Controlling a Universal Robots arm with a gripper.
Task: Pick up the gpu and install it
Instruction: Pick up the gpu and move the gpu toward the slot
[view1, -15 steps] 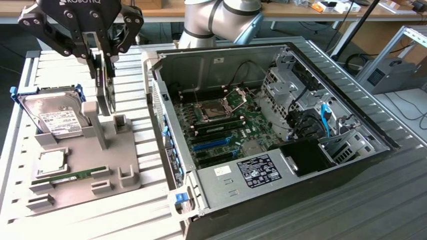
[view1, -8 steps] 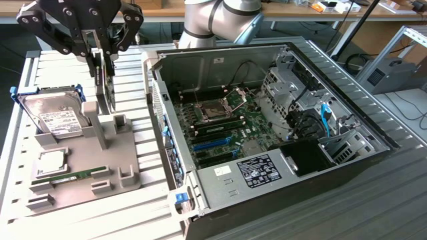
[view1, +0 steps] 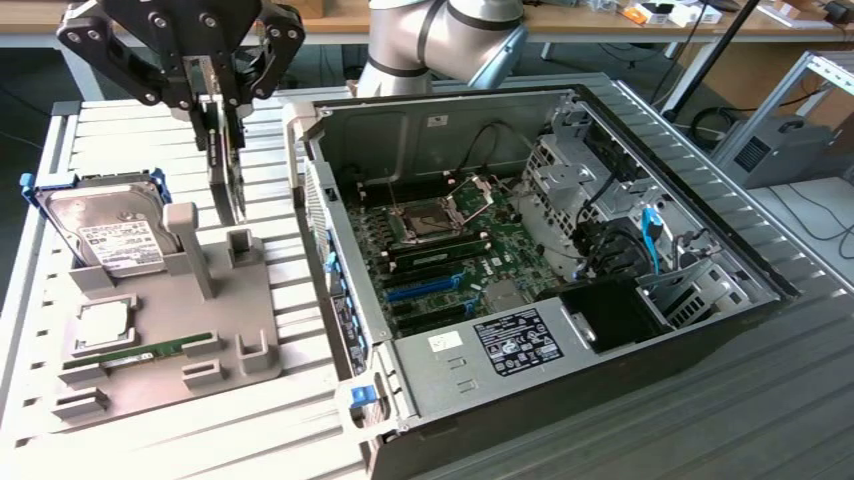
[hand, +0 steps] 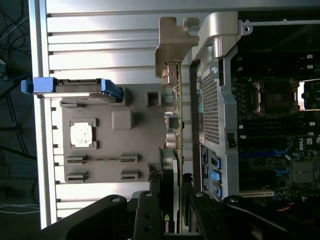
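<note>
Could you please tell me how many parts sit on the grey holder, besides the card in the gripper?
3: the blue-framed hard drive propped upright, the CPU flat next to it, the green RAM stick beside the CPU. None looks hidden.

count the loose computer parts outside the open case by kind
hard drive: 1
processor chip: 1
memory stick: 1
graphics card: 1
total: 4
</note>
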